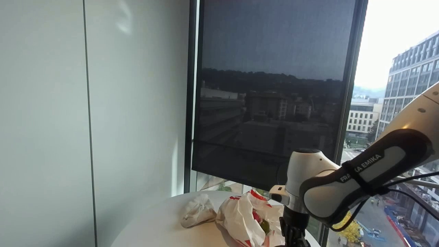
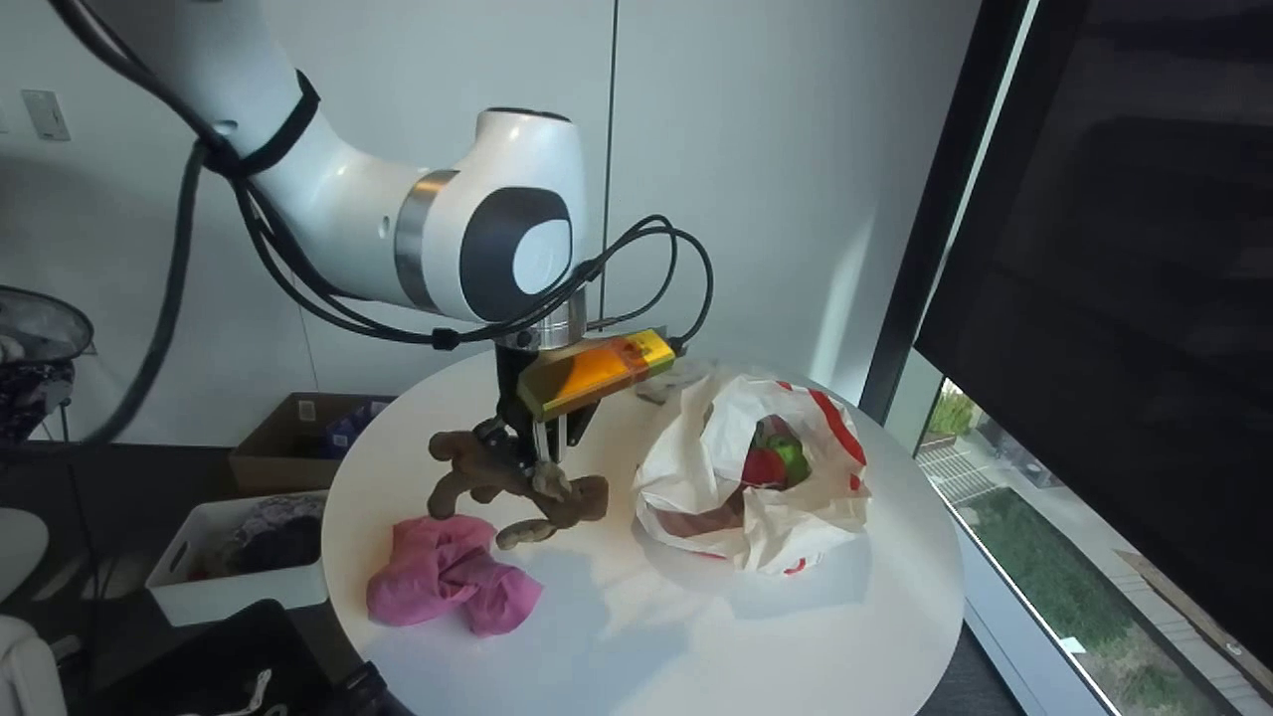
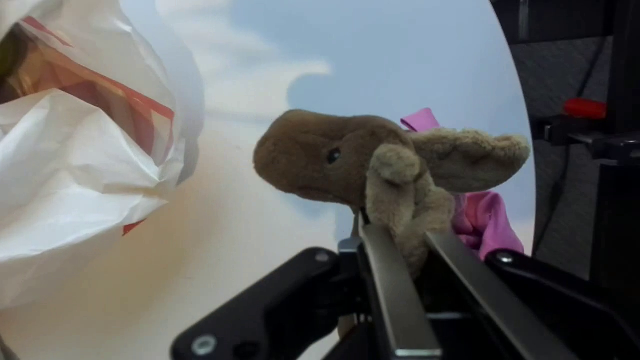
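Wall panels (image 1: 137, 103) and a dark window shade (image 1: 271, 85) rise behind a round white table (image 1: 161, 230) in an exterior view, with buildings (image 1: 411, 72) outside at the far right. A robot arm (image 1: 363, 175) reaches in from the right beside a white plastic bag with red marks (image 1: 236, 219); a crumpled whitish bundle (image 1: 198, 211) lies left of the bag. In an exterior view, a cardboard box (image 2: 273, 469) and a white bin (image 2: 244, 599) sit on the floor left of the table. A brown plush toy (image 2: 502, 479) with limp limbs is held by the gripper (image 2: 552, 459) over the table's left half; whether any of it touches the surface cannot be told. A pink cloth (image 2: 448, 577) lies at the near left, and the bag, right of the toy, shows a red thing (image 2: 763, 467) and a green thing (image 2: 795, 459) inside. In the wrist view, the jaws are pinched on pale plush, the fingers (image 3: 395, 290) a narrow gap apart; the toy's head (image 3: 310, 155) points left, smooth and brown, with a dark eye (image 3: 333, 155) and fuzzy tan antlers (image 3: 470, 155). The toy hides part of the pink cloth behind it, the gripper covers most of the toy's body, and the open bag stands well apart to the left.
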`<state>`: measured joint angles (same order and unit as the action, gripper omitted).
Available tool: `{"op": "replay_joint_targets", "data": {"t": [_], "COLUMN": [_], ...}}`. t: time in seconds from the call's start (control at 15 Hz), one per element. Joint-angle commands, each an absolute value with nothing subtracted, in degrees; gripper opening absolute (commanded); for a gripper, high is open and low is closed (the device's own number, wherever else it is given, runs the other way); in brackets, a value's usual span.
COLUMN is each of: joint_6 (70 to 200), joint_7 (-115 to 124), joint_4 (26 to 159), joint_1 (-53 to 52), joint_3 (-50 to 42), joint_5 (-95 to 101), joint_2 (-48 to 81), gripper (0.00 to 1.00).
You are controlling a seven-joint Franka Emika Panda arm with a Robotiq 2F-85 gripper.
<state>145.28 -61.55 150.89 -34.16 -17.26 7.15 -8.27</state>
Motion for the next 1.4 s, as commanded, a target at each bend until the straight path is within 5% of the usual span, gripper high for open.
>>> {"op": "replay_joint_targets", "data": {"t": [0.0, 0.27, 0.33, 0.93, 1.33], "joint_6": [150.6, 154.3, 155.9, 168.9, 178.9], "joint_7": [-70.2, -77.5, -77.6, -68.0, -64.1], "joint_4": [151.9, 150.9, 150.4, 141.6, 132.2], "joint_1": [-38.5, -24.8, -22.1, -5.5, -1.9], "joint_3": [-17.6, 0.7, 3.3, 5.4, 4.4], "joint_5": [-7.5, -20.4, -20.4, -7.4, -9.7], "joint_2": [-0.6, 7.3, 8.2, 10.7, 20.6], "gripper": [0.12, 0.17, 0.39, 0.99, 1.0]}}
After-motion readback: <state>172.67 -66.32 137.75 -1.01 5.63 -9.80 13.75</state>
